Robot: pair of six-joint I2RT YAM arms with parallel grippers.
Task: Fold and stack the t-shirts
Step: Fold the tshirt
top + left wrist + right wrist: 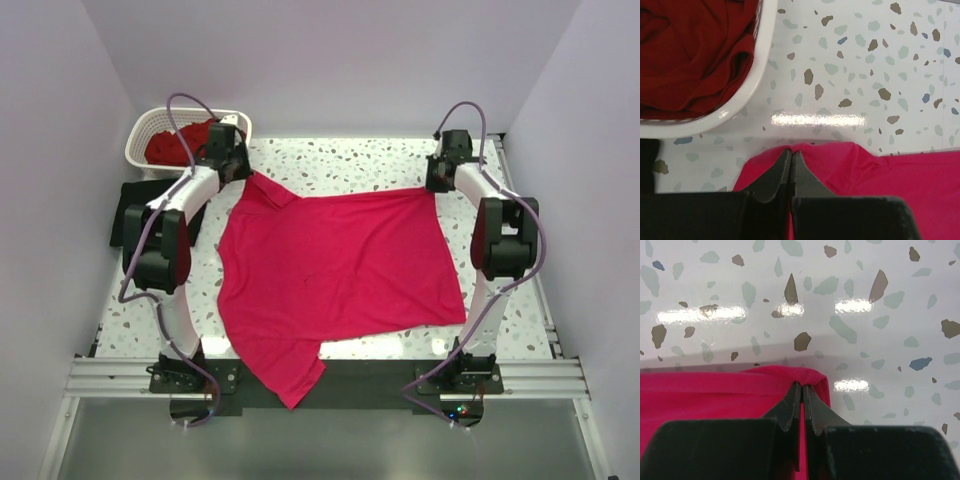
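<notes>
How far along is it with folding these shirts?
Early on. Seemingly done: a black shirt lies at the left edge of the table, apparently folded, though it is partly hidden. In hand: the pink shirt is spread flat and unfolded, with the left jaws and right jaws shut on its two far corners. Left: fold and stack it, then do the dark red shirt, crumpled in the basket.

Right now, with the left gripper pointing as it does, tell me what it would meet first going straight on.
Probably the white speckled tabletop just past the bright pinkish-red fabric t-shirt that the left gripper pinches; the white plastic basket lies left of that line. Depth is unclear.
</notes>
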